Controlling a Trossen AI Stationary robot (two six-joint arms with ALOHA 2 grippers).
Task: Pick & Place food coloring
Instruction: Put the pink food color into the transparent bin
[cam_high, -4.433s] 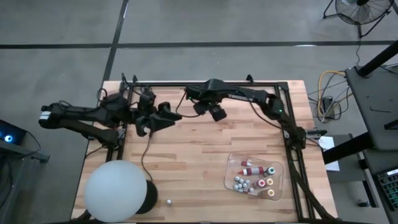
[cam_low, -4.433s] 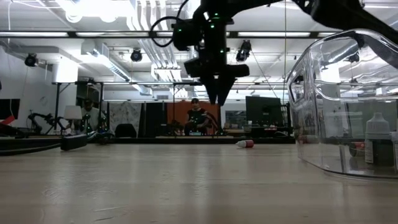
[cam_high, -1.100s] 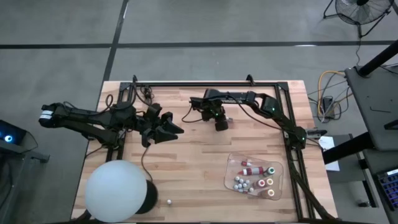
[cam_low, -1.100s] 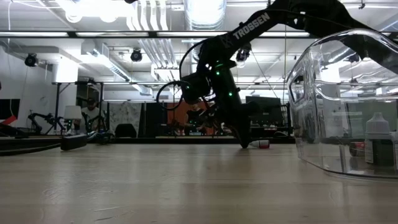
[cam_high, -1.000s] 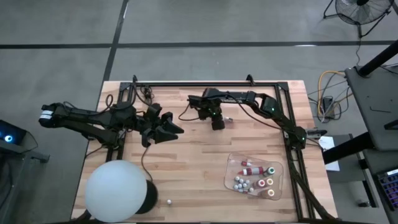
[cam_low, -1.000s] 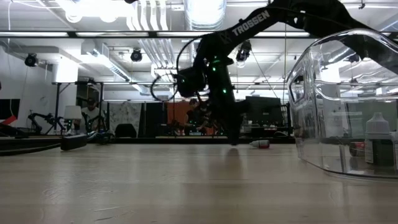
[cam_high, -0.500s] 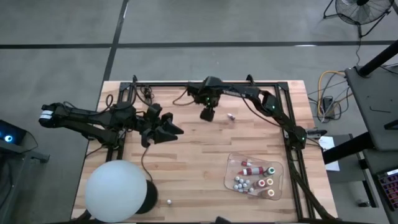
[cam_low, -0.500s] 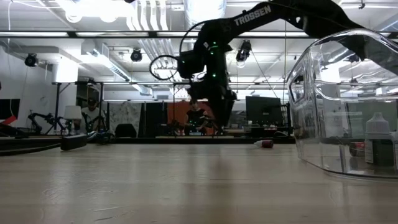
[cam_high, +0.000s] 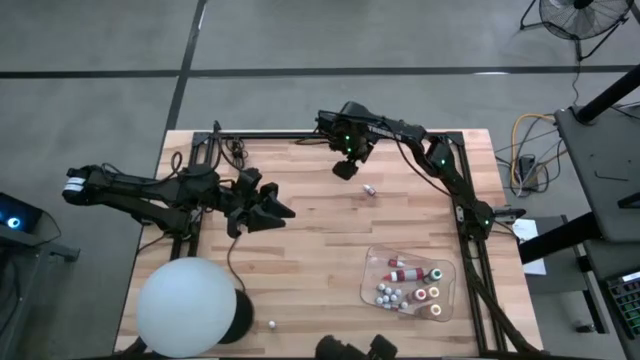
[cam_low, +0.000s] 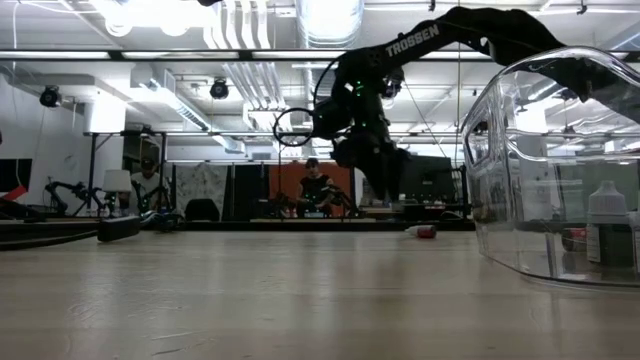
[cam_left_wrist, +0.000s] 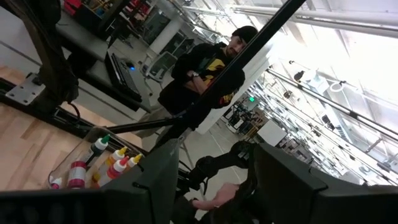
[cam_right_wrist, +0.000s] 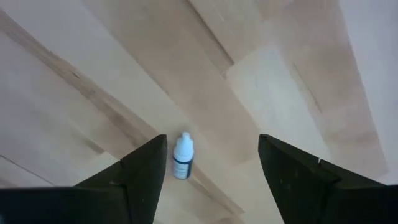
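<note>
My right hand (cam_high: 343, 168) hung above the worktop (cam_high: 300, 250), fingers wide and empty, a small bottle (cam_high: 369, 189) lying at its four o'clock.

Robotics lab: exposed ceiling ducts (cam_low: 240, 40), monitors (cam_low: 420, 175), other robot arms (cam_low: 70, 192) behind table

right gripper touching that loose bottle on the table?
Apart. In the right wrist view the bottle lies on the wood below the open fingers, bare table around it. The high view shows the right gripper offset from the bottle.
</note>
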